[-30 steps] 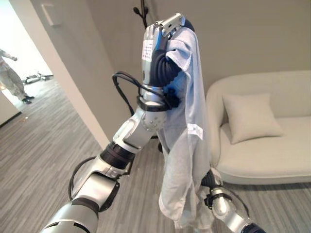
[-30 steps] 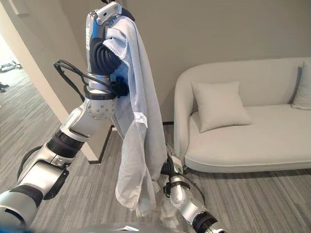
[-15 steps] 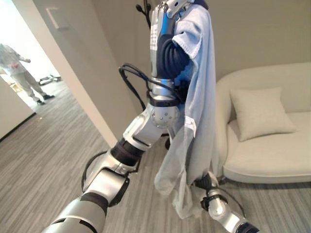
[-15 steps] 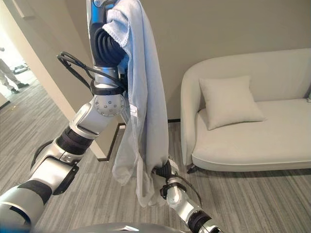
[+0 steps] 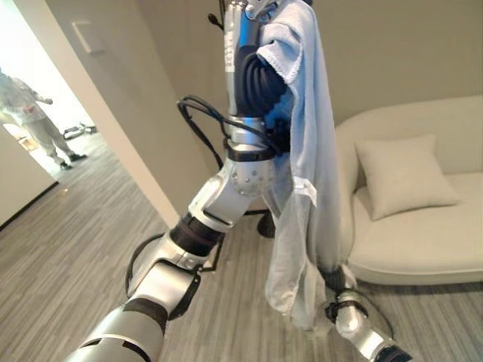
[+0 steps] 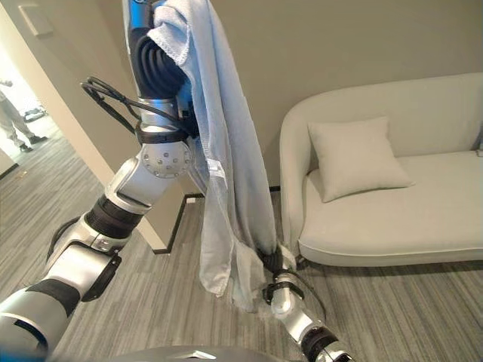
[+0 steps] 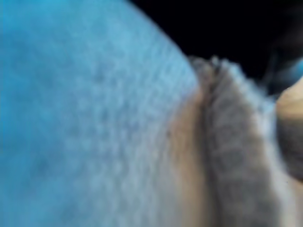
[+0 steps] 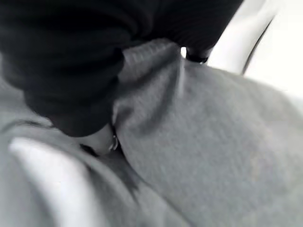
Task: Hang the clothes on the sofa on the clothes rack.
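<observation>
The left hand (image 5: 243, 19) is holding the pale garment (image 5: 306, 173) high, just right of the clothes rack (image 5: 219, 15) hooks, long axis hanging vertical, while the right hand (image 6: 273, 264) has just closed on the hem.

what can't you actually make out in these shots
- Left hand: its top is cut off by the eye views' upper edge, so its hold on the garment is unseen.
- Left wrist view: blurred cloth covers the lens.
- Clothes rack: mostly hidden behind arm and cloth.
- Person in the doorway: too small.
</observation>
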Available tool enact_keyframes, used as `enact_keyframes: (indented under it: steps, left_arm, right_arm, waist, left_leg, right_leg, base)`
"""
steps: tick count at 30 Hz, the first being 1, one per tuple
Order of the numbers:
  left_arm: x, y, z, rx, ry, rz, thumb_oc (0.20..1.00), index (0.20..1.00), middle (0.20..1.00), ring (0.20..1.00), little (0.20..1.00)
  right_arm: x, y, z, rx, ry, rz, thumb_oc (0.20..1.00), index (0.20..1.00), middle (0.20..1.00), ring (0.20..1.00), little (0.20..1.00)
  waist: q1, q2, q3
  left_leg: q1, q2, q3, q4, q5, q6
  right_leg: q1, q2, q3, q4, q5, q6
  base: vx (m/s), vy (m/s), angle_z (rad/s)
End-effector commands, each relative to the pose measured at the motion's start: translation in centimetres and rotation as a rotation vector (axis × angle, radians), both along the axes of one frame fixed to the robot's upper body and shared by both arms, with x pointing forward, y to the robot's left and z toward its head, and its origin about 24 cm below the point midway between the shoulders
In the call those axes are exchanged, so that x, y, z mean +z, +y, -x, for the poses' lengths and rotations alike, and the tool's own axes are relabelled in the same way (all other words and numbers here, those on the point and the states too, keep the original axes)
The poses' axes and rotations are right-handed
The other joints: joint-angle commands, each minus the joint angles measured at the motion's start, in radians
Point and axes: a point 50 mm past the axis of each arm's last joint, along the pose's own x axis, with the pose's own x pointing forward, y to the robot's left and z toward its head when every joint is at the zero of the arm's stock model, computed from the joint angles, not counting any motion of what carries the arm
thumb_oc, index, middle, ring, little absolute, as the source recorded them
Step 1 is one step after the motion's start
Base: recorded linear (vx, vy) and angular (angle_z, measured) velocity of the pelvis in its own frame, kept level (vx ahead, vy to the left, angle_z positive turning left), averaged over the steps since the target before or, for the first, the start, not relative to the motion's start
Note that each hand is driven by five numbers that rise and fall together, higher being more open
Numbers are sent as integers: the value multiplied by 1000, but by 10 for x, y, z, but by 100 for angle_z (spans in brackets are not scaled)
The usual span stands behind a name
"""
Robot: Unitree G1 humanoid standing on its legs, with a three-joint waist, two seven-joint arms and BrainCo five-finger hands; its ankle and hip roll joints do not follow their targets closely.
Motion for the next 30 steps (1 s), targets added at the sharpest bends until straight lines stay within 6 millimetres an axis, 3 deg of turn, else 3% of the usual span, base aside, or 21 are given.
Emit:
enact_keyframes:
  steps: [1,2,3,5,6,7,11,12,14,18,19,20,23,24,25,26,27,30]
  left_arm:
    - [26,24,-1,145,-121,29,200,200,200,200,200]
    - [23,30,-1,172,-122,17,200,200,200,200,200]
    - [13,45,1,234,-121,0,200,200,200,200,200]
    - [3,63,3,297,-116,-18,200,200,200,200,200]
    - [-13,83,7,367,-87,-40,200,200,200,200,200]
    - [-14,83,7,368,-85,-40,200,200,200,200,200]
    - [-54,117,19,486,25,-74,200,200,200,200,200]
    - [-54,118,20,487,27,-73,200,200,200,200,200]
    - [-89,133,29,504,173,-58,200,200,200,200,200]
    - [-135,139,30,488,395,-75,200,200,200,200,200]
    - [-135,139,30,487,395,-75,200,200,200,200,200]
    - [-150,132,29,454,468,-97,200,200,200,200,200]
    - [-162,123,27,408,542,-104,200,200,200,200,200]
    - [-167,117,27,378,575,-108,200,200,200,200,200]
    - [-169,114,25,366,588,-112,200,200,200,200,200]
    - [-173,109,25,345,606,-141,200,200,200,200,200]
    - [-176,107,27,326,624,-156,200,200,200,200,200]
    - [-185,103,29,299,669,-149,200,200,200,200,200]
  right_arm:
    - [34,-23,-22,-126,-205,35,200,200,200,200,200]
    - [41,-35,-20,-160,-241,70,200,200,200,200,200]
    - [62,-63,-14,-242,-332,157,200,200,200,200,200]
    - [82,-86,-9,-315,-414,261,200,200,200,200,200]
    - [102,-103,-2,-374,-498,359,200,200,200,200,200]
    - [102,-103,-1,-373,-496,361,200,200,200,200,200]
    - [132,-127,14,-490,-620,521,200,200,200,200,200]
    - [132,-127,15,-487,-619,522,200,200,200,200,200]
    - [158,-142,26,-568,-706,648,200,200,200,200,200]
    - [178,-156,41,-670,-773,731,200,200,200,200,200]
    - [178,-156,41,-671,-773,732,200,200,200,200,200]
    - [184,-158,45,-703,-801,754,200,200,200,200,200]
    - [189,-157,44,-731,-833,758,200,200,200,200,200]
    - [189,-152,39,-715,-847,760,200,200,200,200,200]
    - [191,-147,34,-697,-859,755,200,200,200,200,200]
    - [187,-142,31,-653,-846,742,200,200,200,200,200]
    - [190,-139,31,-634,-861,736,200,200,200,200,200]
    - [188,-138,31,-629,-869,718,200,200,200,200,200]
  waist:
    - [-11,-16,-10]
    - [-14,-21,-8]
    - [-19,-32,-8]
    - [-24,-44,-3]
    - [-23,-60,1]
    - [-21,-59,-1]
    - [-8,-89,11]
    - [-7,-88,10]
    - [-1,-111,18]
    - [-4,-127,19]
    - [-3,-128,18]
    - [-13,-130,27]
    - [-25,-117,53]
    - [-26,-105,76]
    - [-31,-101,87]
    - [-45,-96,97]
    - [-60,-86,109]
    - [-86,-94,126]
  left_leg:
    - [-68,27,28,12,18,0]
    - [-67,28,31,12,16,0]
    - [-63,30,41,12,9,3]
    - [-62,31,51,12,3,6]
    - [-54,25,71,12,-15,12]
    - [-56,26,74,12,-11,13]
    - [-51,5,101,12,-40,32]
    - [-53,5,104,12,-35,34]
    - [-53,-23,112,15,-59,53]
    - [-60,-75,93,13,-81,87]
    - [-62,-75,93,13,-80,88]
    - [-53,-105,69,15,-104,105]
    - [-44,-136,55,13,-109,137]
    - [-26,-140,69,12,-126,152]
    - [-11,-142,76,12,-144,156]
    - [5,-132,90,12,-157,151]
    - [19,-118,95,12,-166,141]
    - [57,-125,87,12,-191,134]
  right_leg:
    - [81,-35,-7,24,-107,15]
    - [80,-33,-4,23,-106,15]
    - [75,-33,6,22,-106,19]
    - [66,-35,18,21,-104,24]
    - [59,-44,36,22,-104,32]
    - [55,-44,39,22,-99,31]
    - [32,-67,67,31,-89,47]
    - [28,-67,70,31,-86,47]
    - [6,-98,76,69,-66,60]
    - [-24,-141,86,151,-8,72]
    - [-27,-141,86,151,-8,72]
    - [-42,-159,86,218,33,73]
    - [-108,-176,92,356,117,53]
    - [-157,-189,49,448,136,40]
    - [-186,-201,18,507,112,39]
    - [-235,-165,-22,533,38,21]
    - [-286,-93,-51,499,-61,0]
    - [-334,4,-53,376,-63,3]
  base:
    - [28,-9,-14]
    - [48,-3,-14]
    - [66,-5,-13]
    - [92,26,-19]
    - [76,44,-29]
    - [101,68,-26]
    - [63,74,-31]
    - [83,92,-24]
    - [117,177,-27]
    - [112,178,1]
    - [137,218,16]
    - [81,200,20]
    - [55,252,28]
    - [81,258,-8]
    - [158,215,-36]
    - [220,60,-41]
    - [209,-11,-32]
    - [157,-73,-7]
